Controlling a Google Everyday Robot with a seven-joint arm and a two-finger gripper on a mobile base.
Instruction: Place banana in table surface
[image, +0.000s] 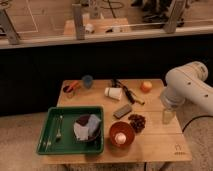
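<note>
Arm (189, 86) bends over from the right, wrist pointing down; gripper (168, 116) hangs at right edge of the table (150, 146); its state I cannot tell.

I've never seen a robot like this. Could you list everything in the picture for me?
table: one, light wood, centre
tray: one, green, table's front left
cutlery: count unclear, silvery, in the tray's left half
dark bowl: one, in the tray's right half, holding something crumpled and greyish
orange bowl: one, front centre, with a white round thing inside
paper cup: one, white, on its side, mid-table
black tool: one, beside the cup
orange fruit: one, back right
blue cup: one, back left
dark block: one, centre
banana: cannot tell
arm: one, white, right of the table
gripper: one, pale, over the table's right edge
</note>
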